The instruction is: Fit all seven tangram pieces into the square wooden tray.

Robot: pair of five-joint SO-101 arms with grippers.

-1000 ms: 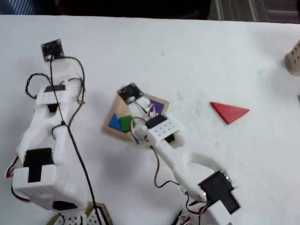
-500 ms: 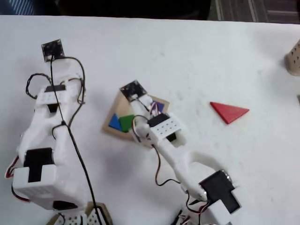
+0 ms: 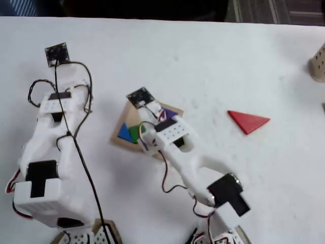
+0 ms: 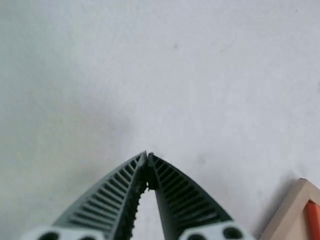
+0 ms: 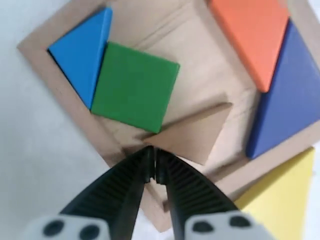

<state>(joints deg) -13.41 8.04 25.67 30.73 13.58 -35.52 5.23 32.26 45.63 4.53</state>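
The square wooden tray (image 3: 131,118) (image 5: 71,100) lies mid-table under my right arm (image 3: 170,134). Inside it are a blue triangle (image 5: 80,55), a green square (image 5: 135,87), an orange parallelogram (image 5: 250,35), a dark blue triangle (image 5: 290,100) and a tan triangle (image 5: 195,132). A yellow triangle (image 5: 280,190) lies just past the tray's rim. My right gripper (image 5: 152,170) is shut, its tips at the tan triangle's corner beside the rim. A red triangle (image 3: 249,122) lies alone on the table to the right. My left gripper (image 4: 147,170) is shut over bare table.
My left arm (image 3: 56,112) stands at the table's left side. A wooden corner (image 4: 295,210) with an orange edge lies near the left gripper. A pegged wooden object (image 3: 319,63) stands at the far right edge. White table surrounds the red triangle.
My right arm has swung slightly left over the tray, its elbow shifting left and away from the front edge. The left arm and the red triangle have stayed put.
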